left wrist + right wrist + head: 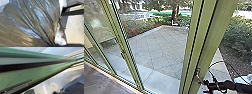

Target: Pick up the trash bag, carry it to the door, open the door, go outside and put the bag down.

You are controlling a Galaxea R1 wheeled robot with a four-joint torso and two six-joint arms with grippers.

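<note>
The green-framed door (216, 32) could catch the trash bag (37, 21) if the right gripper (205, 83) falters; I can't tell its grip on the door.

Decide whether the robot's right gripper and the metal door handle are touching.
Cannot tell: in the head view, the right gripper shows so near the metal door handle that neither contact nor gap is plain.

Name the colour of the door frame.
Green; the door frame shows best in the head view.
</note>
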